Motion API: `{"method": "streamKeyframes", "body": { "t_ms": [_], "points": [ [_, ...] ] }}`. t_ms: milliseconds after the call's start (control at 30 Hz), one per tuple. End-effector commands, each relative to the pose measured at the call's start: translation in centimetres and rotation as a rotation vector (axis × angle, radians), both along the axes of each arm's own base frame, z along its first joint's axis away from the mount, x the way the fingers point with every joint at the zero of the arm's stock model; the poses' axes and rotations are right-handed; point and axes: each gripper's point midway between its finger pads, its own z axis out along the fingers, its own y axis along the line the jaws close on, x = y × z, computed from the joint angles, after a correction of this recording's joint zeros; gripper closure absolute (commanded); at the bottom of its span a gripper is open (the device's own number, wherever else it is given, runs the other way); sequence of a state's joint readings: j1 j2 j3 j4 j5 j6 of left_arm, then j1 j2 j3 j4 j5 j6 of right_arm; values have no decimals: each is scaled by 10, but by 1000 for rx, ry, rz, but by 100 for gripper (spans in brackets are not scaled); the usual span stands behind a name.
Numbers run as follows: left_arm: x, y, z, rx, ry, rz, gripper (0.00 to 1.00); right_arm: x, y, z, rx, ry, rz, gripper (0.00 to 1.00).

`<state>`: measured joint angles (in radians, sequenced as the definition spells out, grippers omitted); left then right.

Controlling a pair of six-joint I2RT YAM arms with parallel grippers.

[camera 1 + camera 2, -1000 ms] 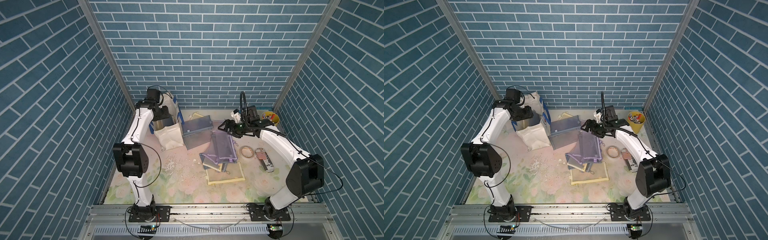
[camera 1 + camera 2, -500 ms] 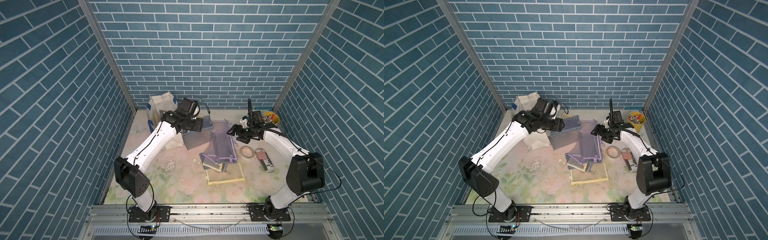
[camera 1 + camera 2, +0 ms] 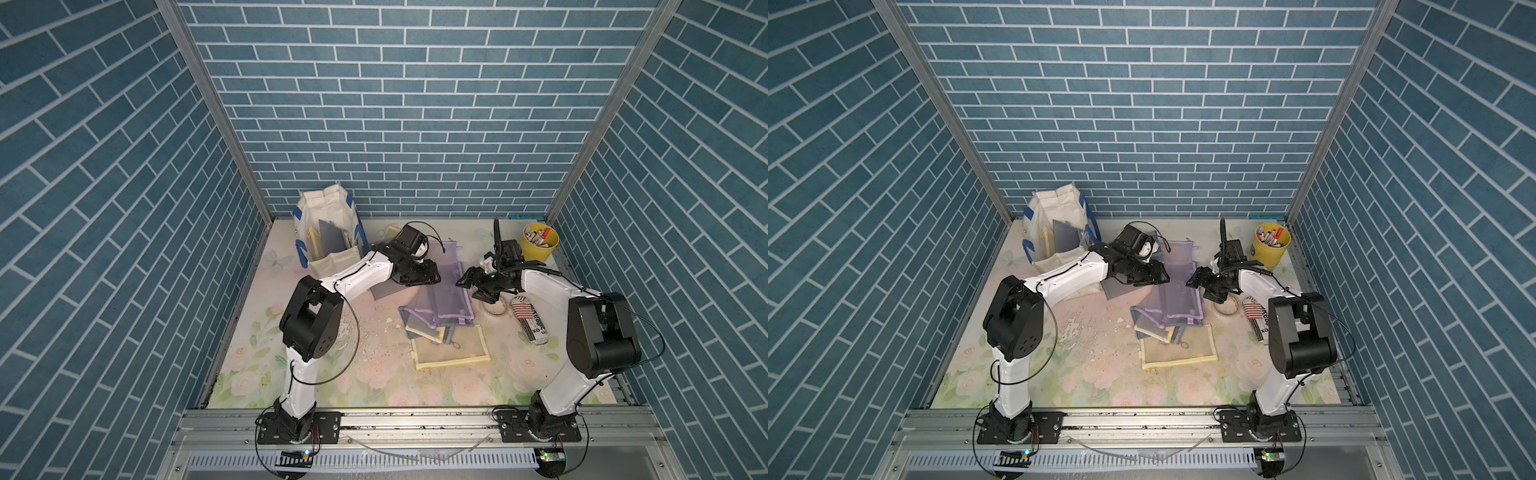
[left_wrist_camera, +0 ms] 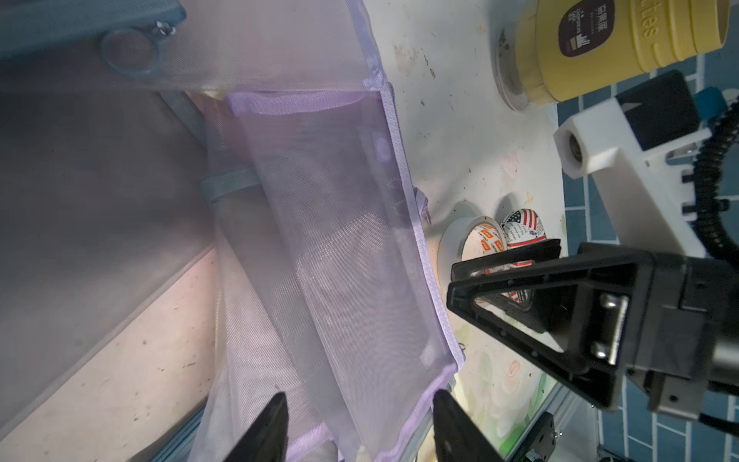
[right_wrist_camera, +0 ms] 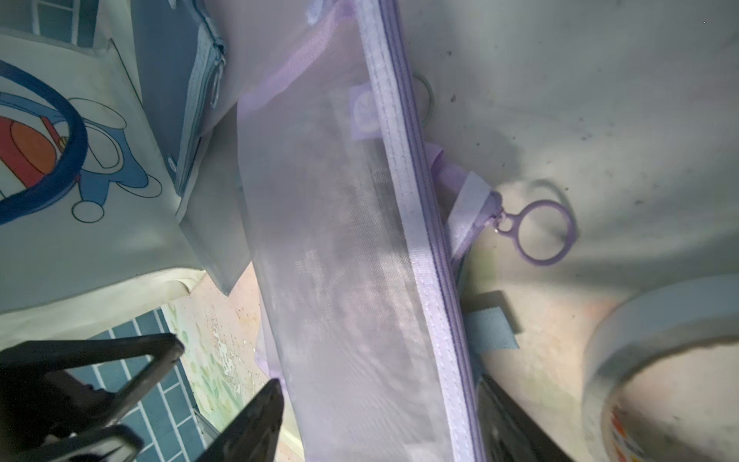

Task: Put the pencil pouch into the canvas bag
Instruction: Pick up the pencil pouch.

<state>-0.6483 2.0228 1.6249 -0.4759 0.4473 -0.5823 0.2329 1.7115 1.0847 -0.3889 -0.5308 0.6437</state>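
The tabletop (image 3: 332,365) carries everything. The canvas bag (image 3: 332,262) stands open at the far left. The purple pouch (image 3: 446,297) lies mid-tabletop on other pouches (image 3: 451,353), well apart from the bag. The left gripper (image 4: 360,428) hangs over it with fingers spread. The right gripper (image 5: 380,420) has its fingers apart on either side of the zip edge. Neither grips anything. By my judgement nothing is done yet with the purple pouch: grasp, carry and drop all remain.

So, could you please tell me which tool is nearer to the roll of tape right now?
Right. The right tool hangs just beside the roll of tape; the left tool is across the purple pouches from it, on the canvas bag's side.
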Motion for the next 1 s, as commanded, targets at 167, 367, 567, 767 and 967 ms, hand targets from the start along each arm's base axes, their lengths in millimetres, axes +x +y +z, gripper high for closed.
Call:
{"method": "streamKeyframes", "body": {
  "t_ms": [167, 367, 567, 767, 967],
  "points": [
    [5, -20, -21, -88, 64, 19, 47, -9, 3, -27, 21, 48, -7, 38],
    [6, -23, -36, -86, 84, 17, 49, -16, 2, -38, 23, 68, -9, 51],
    [5, -21, -51, -63, 111, 36, 50, -21, 2, -45, 18, 82, -6, 65],
    [-1, -13, -61, -44, 122, 53, 51, -25, 4, -53, 15, 100, 5, 72],
    [-7, -18, -63, -33, 115, 44, 53, -29, 7, -55, 5, 99, 34, 74]
  ]
}}
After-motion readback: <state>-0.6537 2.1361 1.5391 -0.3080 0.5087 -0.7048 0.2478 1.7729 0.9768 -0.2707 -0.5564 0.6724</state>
